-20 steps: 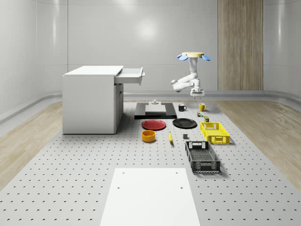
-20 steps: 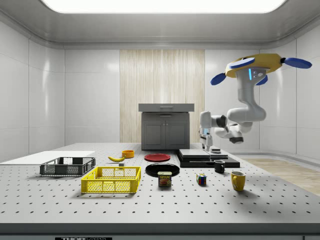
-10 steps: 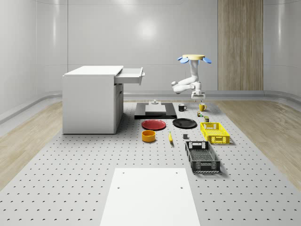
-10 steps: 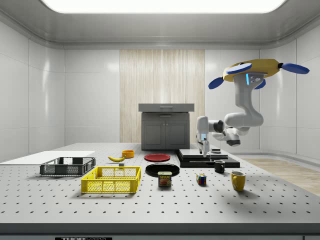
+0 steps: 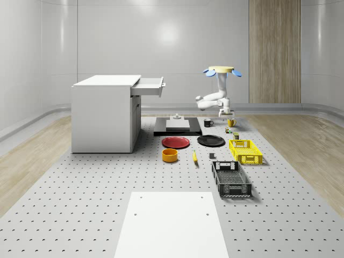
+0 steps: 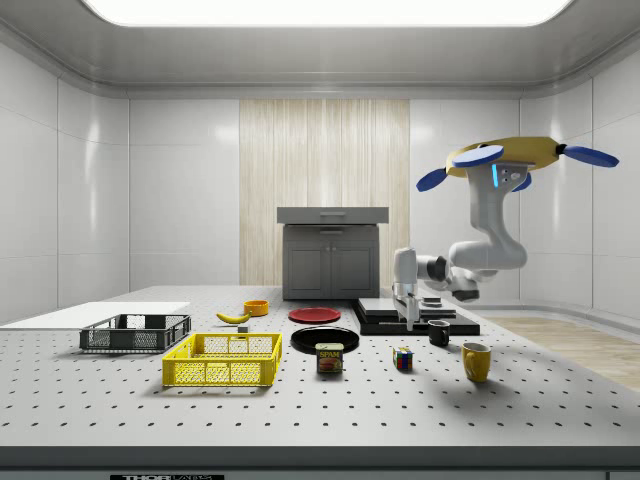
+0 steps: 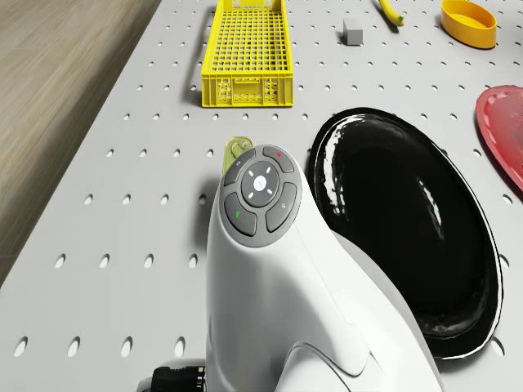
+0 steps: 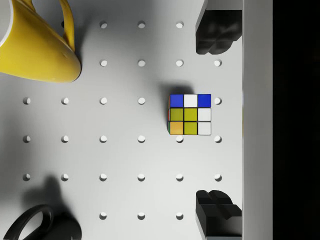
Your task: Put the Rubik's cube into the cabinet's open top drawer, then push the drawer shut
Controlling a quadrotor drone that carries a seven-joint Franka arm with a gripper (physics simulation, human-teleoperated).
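- Having descended since the earlier frames: drone (image 6: 505, 158) now hovering lower over the tabletop (image 5: 107, 215) near the mugs, arm folding down, end effector (image 6: 408, 318) hanging closer above the surface.
- Sitting on the tabletop, untouched: Rubik's cube (image 8: 190, 114), also at (image 6: 402, 359), between the yellow mug (image 8: 35, 45) and the black plate (image 7: 409, 237), with the black mug (image 6: 439, 333) nearby.
- Standing spread wide, gripping nothing: end effector, with fingertips (image 8: 216, 35) showing on either side of the cube's line in the wrist view, cube lying roughly between them but off toward one edge.
- Judging handling: likely light, rigid, flat-faced; smooth plastic faces probably a little slippery; layers possibly twisting under uneven squeeze.
- Recommending hold: pinching two opposite flat faces at mid-height, pads square to the faces, avoiding corners.
- Waiting well apart across the tabletop: cabinet (image 5: 105, 115) with top drawer (image 5: 150, 86) pulled out.
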